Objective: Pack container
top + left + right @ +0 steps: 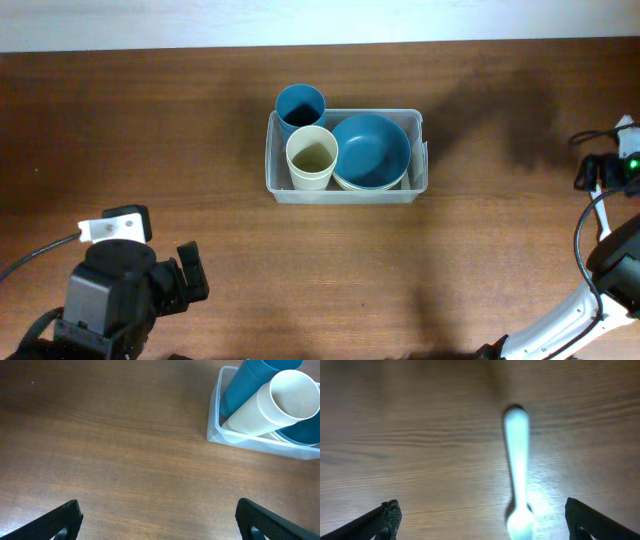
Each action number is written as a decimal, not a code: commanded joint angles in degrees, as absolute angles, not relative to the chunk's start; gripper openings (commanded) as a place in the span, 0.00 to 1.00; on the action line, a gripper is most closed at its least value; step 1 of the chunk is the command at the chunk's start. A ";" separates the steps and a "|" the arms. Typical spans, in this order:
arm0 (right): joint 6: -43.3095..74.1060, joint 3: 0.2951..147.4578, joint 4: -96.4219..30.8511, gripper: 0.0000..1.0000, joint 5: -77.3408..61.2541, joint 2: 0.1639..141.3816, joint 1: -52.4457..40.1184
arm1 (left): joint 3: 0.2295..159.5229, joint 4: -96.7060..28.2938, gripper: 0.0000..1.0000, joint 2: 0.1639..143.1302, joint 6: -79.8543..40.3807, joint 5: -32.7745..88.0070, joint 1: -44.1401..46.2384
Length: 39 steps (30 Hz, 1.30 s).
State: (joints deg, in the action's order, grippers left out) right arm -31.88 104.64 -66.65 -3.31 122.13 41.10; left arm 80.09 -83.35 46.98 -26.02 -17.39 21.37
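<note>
One container (pixel 345 194), clear and rectangular, is seen standing near the middle of the wooden bench (pixel 150 130). Two cups are held upright in its left part: one blue cup (pixel 300 105) at the far corner and one cream cup (pixel 312 155) just in front of it, the two touching. Its right part is filled by one blue bowl (pixel 370 150), beneath which a pale rim (pixel 350 184) is visible, so that a second, cream bowl appears to be nested under it; two bowls are thus counted. Two arms are present, one at each lower corner of the overhead view, both well apart from the container. The left pincer (pixel 160 527) is held wide open over bare wood, with nothing between its fingers, and the container's near corner is seen up and to its right. The right pincer (pixel 482 527) is likewise spread wide and holds nothing; one white spoon is seen lying on the bench ahead of it.
</note>
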 commanded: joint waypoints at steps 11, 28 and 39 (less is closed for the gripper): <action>-40.27 101.47 -63.53 0.99 7.66 122.32 42.09 | 79.85 -83.35 1.00 46.81 -26.55 -17.98 21.21; -44.60 86.54 -51.68 0.99 6.87 122.32 42.87 | 79.85 -83.35 1.00 46.81 -26.52 -17.98 21.21; -44.80 84.95 -47.09 0.99 5.06 122.32 42.89 | 79.85 -83.35 1.00 46.81 -26.55 -17.98 21.21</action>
